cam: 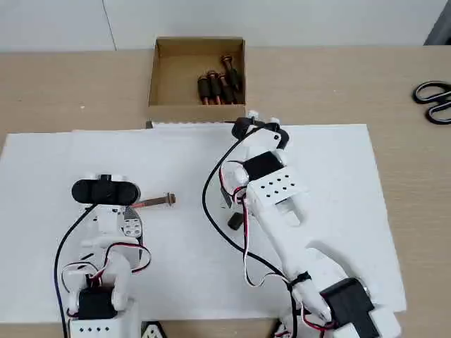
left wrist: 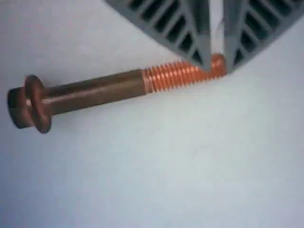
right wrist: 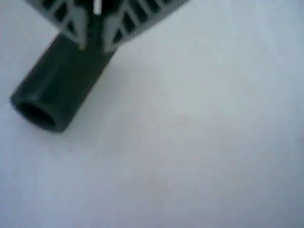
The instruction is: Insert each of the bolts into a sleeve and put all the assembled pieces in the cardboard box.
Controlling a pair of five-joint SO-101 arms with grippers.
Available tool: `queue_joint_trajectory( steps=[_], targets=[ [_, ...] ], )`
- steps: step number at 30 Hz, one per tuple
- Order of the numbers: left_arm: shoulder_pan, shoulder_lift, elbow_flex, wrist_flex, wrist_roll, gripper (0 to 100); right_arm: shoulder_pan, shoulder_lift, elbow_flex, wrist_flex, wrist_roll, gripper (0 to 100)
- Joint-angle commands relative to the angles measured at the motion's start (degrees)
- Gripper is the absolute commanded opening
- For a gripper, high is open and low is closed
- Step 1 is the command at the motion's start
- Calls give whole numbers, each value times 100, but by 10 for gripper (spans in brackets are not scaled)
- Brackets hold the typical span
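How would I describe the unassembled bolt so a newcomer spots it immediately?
On the white sheet on the table, look beside the left arm's end effector. The bolt is horizontal there, its threaded tip pinched; unlike the sleeved bolts in the cardboard box, it is bare copper with no black sleeve.

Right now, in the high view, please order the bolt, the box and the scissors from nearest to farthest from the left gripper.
1. Bolt, held in the left gripper.
2. Box, beyond the paper.
3. Scissors, at the far right.
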Motion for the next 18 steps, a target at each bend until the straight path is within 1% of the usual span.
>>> queue_joint_trajectory(
  steps=[1,3,6,8,14,18],
  targets=[
    [-53,-70,-13,-141,-18,6,-127,-22,-35,-40,-53,9],
    [-53,-70,-13,-141,-18,6,-119,-22,-35,4,-53,50],
    [-53,-70,-13,-141,-18,6,-119,-31,-97,259,-53,151],
    [-53,-70,-13,-141,-18,6,-119,-31,-246,453,-53,189],
    [-53,-70,-13,-141,-18,6,-127,31,-527,470,-62,166],
    [-53,-70,-13,-141,-18,6,-198,31,-404,145,-62,169]
  ],
)
